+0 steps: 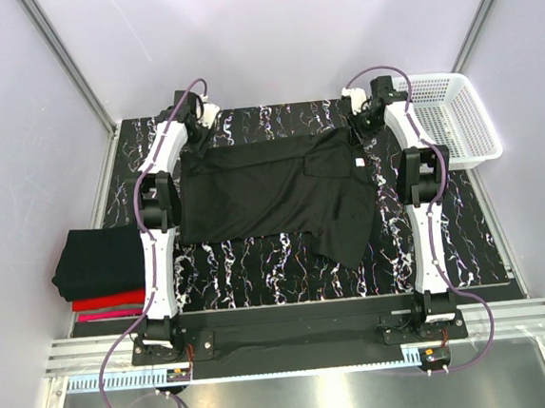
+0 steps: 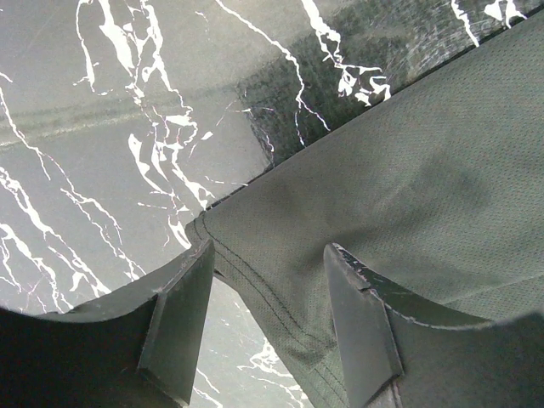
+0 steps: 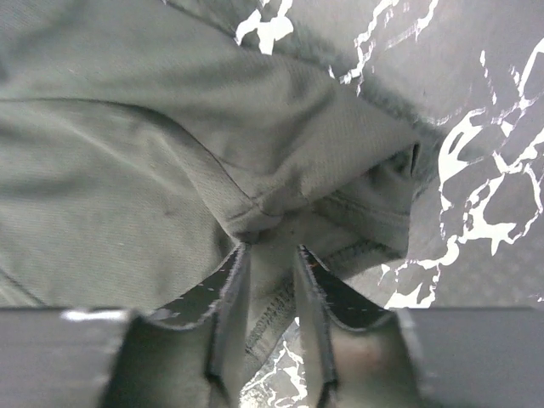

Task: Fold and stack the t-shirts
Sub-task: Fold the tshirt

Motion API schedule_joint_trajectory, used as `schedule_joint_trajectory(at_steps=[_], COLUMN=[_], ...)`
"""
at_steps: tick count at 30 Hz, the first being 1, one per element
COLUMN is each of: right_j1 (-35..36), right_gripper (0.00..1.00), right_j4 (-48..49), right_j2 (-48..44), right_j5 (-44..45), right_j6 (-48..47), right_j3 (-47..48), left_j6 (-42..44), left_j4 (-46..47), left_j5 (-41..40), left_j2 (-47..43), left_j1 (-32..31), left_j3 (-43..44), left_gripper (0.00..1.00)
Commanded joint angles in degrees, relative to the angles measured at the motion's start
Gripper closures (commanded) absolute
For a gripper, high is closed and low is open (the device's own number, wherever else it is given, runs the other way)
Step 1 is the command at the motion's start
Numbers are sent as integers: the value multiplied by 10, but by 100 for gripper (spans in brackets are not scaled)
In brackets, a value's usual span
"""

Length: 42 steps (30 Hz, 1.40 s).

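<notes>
Shirt: a black one (image 1: 272,196) lies spread across the middle of the tabletop (image 1: 259,272). Part of it is folded over on my right side, and a small white label (image 1: 358,161) shows there.
Left claw: my left claw (image 2: 270,255) is at the shirt's far left corner with its fingers (image 2: 183,323) wide apart. The stitched hem corner lies flat between and below them, and nothing is gripped.
Right claw: my right claw (image 3: 272,253) is at the far right edge of the shirt with its fingers (image 3: 228,306) close together. A hemmed fold sits in the narrow gap, and cloth bunches up at the tips. I cannot tell whether they pinch it yet.
Stack: folded shirts (image 1: 99,267) sit at the left edge of the tabletop, beside my left arm. Black is on top, then red, then pink.
Basket: a white mesh one (image 1: 456,116) is at the far right corner, just beyond my right arm.
</notes>
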Motion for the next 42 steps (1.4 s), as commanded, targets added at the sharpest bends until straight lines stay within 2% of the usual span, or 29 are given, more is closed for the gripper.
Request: schedule_joint_trajectory(at_steps=[1, 6, 10, 11, 17, 25, 31, 42], right_j1=[-1, -1, -4, -4, -5, -1, 9, 8], right_gripper=[69, 69, 65, 60, 53, 56, 57, 59], right_j4=[4, 2, -10, -9, -11, 3, 12, 11], right_j2=[-61, -98, -118, -118, -46, 34, 38, 33], right_j5=[37, 57, 33, 23, 15, -32, -69, 30], right_j6=[-11, -27, -18, -16, 14, 49, 49, 7], right_j3=[-17, -59, -29, -11, 85, 157, 139, 63], left_j6=[7, 11, 9, 9, -6, -3, 8, 13], left_j4=[16, 23, 26, 25, 24, 24, 25, 33], left_j5=[-10, -3, -1, 0, -11, -24, -47, -50], left_j2=[-38, -40, -39, -39, -51, -46, -31, -9], left_j1=[5, 7, 7, 7, 6, 5, 5, 4], left_j3=[-4, -7, -9, -17, -60, -65, -55, -34], left_gripper=[41, 41, 41, 41, 42, 42, 42, 41])
